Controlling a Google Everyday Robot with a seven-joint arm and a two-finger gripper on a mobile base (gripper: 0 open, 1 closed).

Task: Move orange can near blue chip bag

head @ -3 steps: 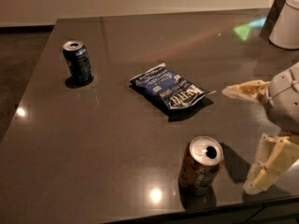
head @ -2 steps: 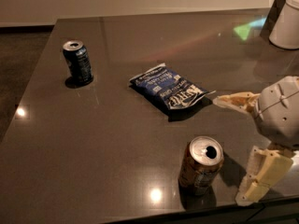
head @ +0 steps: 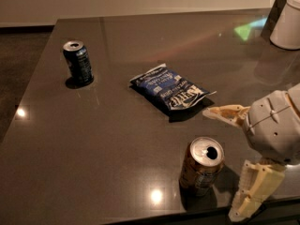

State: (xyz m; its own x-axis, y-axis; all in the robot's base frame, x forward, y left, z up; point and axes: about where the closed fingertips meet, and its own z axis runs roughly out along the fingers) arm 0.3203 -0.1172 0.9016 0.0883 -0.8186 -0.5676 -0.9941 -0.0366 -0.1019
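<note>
While the gripper (head: 221,163) gapes, the orange can (head: 201,168) stands just beside.

A glossy dark grey tabletop (head: 117,139) stretches left of and beyond the gripper (head: 221,163), poised at its near right edge. Beyond, a pale cream wall (head: 140,1); far left, possibly a dark carpeted floor (head: 18,55).

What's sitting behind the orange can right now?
The blue chip bag lies flat behind the orange can, apart from it. The open gripper is to its right. The tabletop just behind the can is clear.
</note>
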